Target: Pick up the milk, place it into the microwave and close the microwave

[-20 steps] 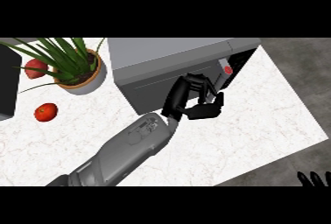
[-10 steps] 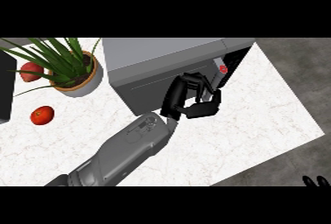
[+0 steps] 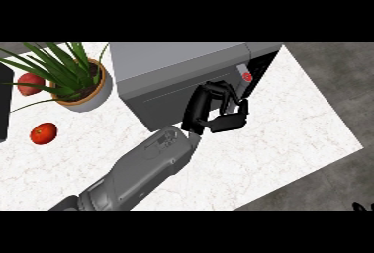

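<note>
Head view, left hand: your left hand (image 3: 219, 111) is against the right end of the microwave's (image 3: 175, 59) front. Its fingers are curled with the thumb below, and nothing shows inside them.
Head view, right hand: only a sliver of your right hand (image 3: 358, 205) shows at the lower right edge, so you cannot tell how it is set.
Head view, milk: no milk shows on the counter (image 3: 277, 133) or in either hand. By my reading it is either inside the microwave or hidden by it, and you cannot tell which.
Head view, door: a dark control panel shows at the microwave's right side, and the door looks closed.
Step in hand: this looks like the closing push.
How to do it well: press with the backs of the fingers near the door's free edge. Follow the door's swing rather than pushing straight in, and keep the thumb clear of the door's edge. Stop when the door sits flush.
Bystanders: the potted plant (image 3: 73, 79), the tomato (image 3: 44, 133) and the apple (image 3: 29, 84) sit well apart to the left. Keep your forearm away from them.
Writing and labels: none can be read. A small red round mark (image 3: 247, 76) sits on the control panel, possibly a button.
</note>
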Robot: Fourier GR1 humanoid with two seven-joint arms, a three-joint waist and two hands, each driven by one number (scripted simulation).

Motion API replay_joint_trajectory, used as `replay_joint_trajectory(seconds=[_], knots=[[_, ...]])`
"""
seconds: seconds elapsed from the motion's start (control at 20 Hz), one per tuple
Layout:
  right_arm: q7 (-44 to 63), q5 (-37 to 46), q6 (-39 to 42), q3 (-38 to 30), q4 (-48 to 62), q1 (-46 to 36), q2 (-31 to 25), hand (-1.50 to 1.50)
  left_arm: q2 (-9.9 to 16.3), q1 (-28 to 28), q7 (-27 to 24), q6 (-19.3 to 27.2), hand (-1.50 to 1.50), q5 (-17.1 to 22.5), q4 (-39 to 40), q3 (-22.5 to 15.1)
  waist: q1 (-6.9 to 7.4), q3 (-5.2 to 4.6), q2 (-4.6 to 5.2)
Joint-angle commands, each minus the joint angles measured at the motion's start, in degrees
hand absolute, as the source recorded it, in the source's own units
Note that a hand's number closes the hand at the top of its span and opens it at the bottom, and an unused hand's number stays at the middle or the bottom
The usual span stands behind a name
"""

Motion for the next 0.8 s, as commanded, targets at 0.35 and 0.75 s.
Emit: replay_joint_trajectory(seconds=[0.35,0.75], knots=[[1.0,-4.2,2.1,0.6,-1.5,1.9,-1.4,-1.5,-0.3,-4.6,-1.9,-1.7,1.5,3.0,5.1,0.8,-1.0,0.17,1.21],[1.9,-5.8,2.7,-1.0,-3.2,2.9,-3.3,-1.5,-0.3,-5.6,-2.7,-1.6,1.5,4.9,6.5,0.8,-0.94,0.14,1.12]])
